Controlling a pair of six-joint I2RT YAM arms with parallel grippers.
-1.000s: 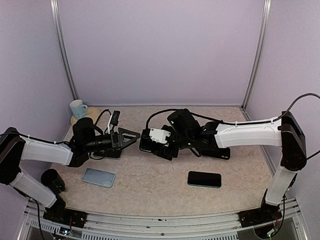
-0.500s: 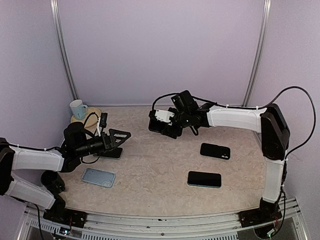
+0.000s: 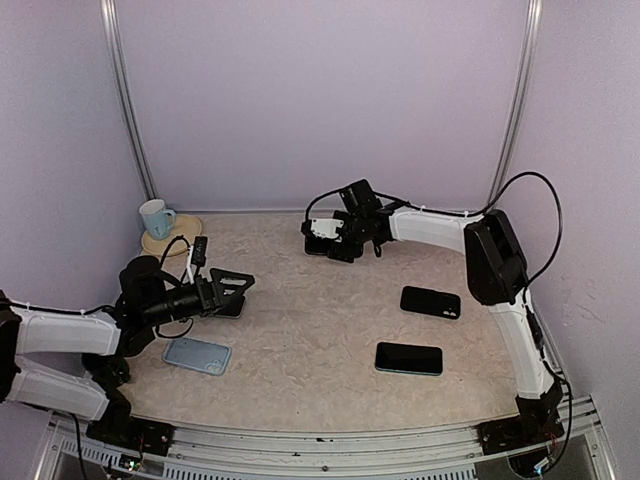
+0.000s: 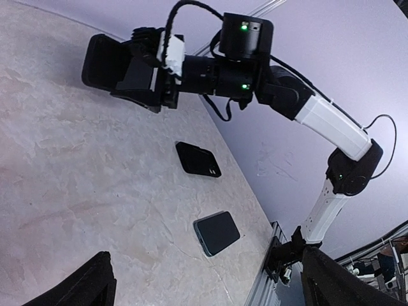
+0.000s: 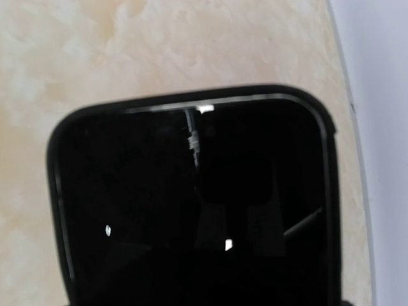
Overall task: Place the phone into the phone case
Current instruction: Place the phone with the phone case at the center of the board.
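Phone (image 5: 191,210) clamped between the fingers of the right gripper (image 4: 145,71), black glass facing the wrist camera, one short end jutting past the fingertips. Held above the table (image 3: 330,400), over its far middle. Well away from those fingers, toward the near right: a black slab (image 3: 430,302) lying flat, and nearer still a dark slab with a teal edge (image 3: 408,358), the two apart. Across from the right fingertips, left gripper (image 3: 236,283) pointing toward them, fingers (image 4: 89,287) spread wide with nothing between. Just under the left fingers, a flat black piece (image 3: 228,309) on the table, partly hidden. A little nearer than that, a pale blue case (image 3: 197,354), flat, untouched. Behind the left arm, in the far left corner, a mug (image 3: 155,215) on a round mat (image 3: 170,238).
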